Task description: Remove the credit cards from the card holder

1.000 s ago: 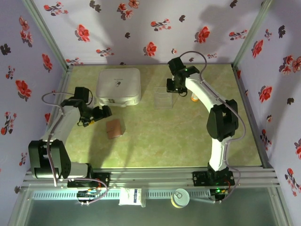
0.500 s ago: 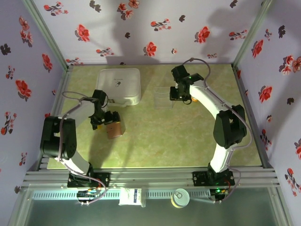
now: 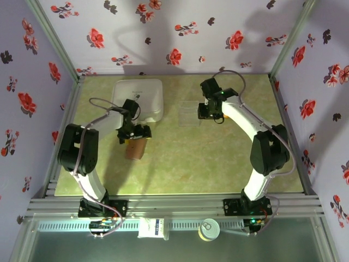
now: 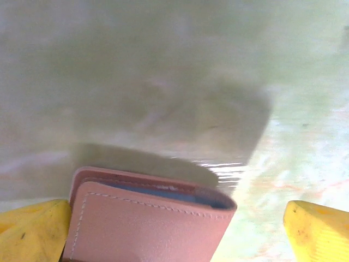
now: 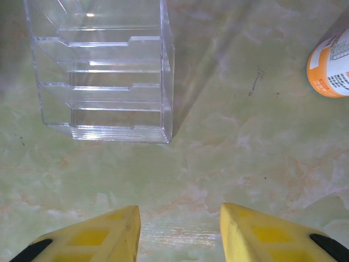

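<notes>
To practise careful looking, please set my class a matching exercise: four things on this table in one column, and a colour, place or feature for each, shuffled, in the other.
Things:
1 card holder
2 clear box
3 white box
4 bottle

Descriptions:
A orange and white
B far left of the table
C pinkish-brown leather
D shelves inside

Pairs: 1-C; 2-D; 3-B; 4-A
</notes>
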`<act>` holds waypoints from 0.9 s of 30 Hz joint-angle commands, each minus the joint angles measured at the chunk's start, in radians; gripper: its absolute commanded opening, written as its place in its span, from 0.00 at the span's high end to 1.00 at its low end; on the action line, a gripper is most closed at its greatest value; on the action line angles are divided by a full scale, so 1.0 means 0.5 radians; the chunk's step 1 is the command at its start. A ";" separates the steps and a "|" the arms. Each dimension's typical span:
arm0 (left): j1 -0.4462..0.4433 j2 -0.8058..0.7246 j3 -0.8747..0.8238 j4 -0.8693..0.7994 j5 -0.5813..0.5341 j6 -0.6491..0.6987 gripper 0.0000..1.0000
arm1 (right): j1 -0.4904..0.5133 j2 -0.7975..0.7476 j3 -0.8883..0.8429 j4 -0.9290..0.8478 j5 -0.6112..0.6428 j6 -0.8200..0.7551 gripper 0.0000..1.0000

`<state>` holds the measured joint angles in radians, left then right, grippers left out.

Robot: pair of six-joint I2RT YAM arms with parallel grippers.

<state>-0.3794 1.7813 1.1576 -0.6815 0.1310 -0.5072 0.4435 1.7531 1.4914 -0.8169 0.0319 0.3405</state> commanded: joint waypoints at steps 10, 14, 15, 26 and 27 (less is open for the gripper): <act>-0.438 0.199 0.217 -0.064 0.008 -0.162 0.00 | -0.055 -0.282 -0.171 -0.023 0.064 -0.031 0.55; -0.597 0.193 0.225 -0.075 0.000 -0.198 0.00 | -0.068 -0.351 -0.227 -0.012 0.056 -0.017 0.54; -0.632 0.198 0.219 -0.092 -0.016 -0.206 0.00 | -0.068 -0.361 -0.238 -0.013 0.051 -0.013 0.53; -0.879 -0.095 -0.129 -0.130 -0.199 -0.381 0.00 | -0.067 -0.456 -0.328 -0.011 0.029 0.034 0.52; -0.880 -0.158 -0.182 -0.128 -0.216 -0.402 0.00 | -0.068 -0.464 -0.334 -0.007 0.026 0.037 0.52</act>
<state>-0.8135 1.7779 1.1210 -0.6910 0.0765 -0.6514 0.4168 1.5543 1.3399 -0.8158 0.0452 0.3435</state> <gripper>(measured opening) 0.997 0.479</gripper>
